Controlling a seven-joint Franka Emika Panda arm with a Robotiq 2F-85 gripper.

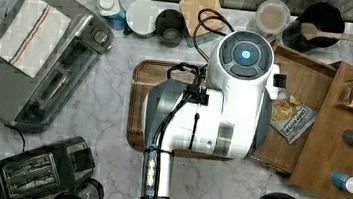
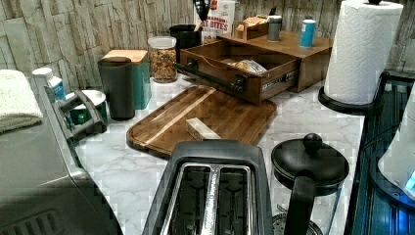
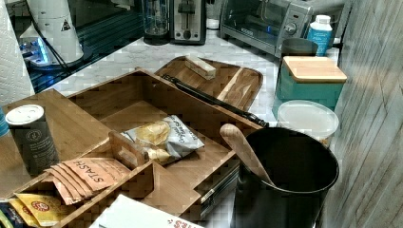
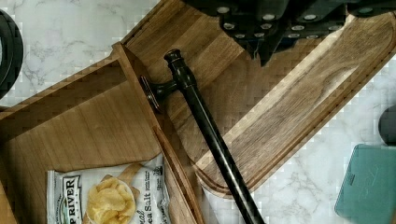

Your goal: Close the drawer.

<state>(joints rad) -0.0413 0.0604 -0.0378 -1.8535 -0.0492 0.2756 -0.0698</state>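
The drawer (image 3: 142, 102) stands pulled out of its wooden cabinet (image 3: 71, 128), a bag of chips (image 3: 164, 137) lying inside, its black bar handle (image 4: 205, 130) over the edge of the dark wooden tray (image 4: 299, 102). In the wrist view the gripper (image 4: 271, 28) hangs above the tray, with the handle at about seven o'clock from it and not touching. Its fingers are closed.

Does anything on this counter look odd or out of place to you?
The drawer stands pulled far out of its wooden cabinet, and its black handle bar hangs over the edge of the serving tray. A chip bag lies loose inside. Nothing looks spilled or broken.
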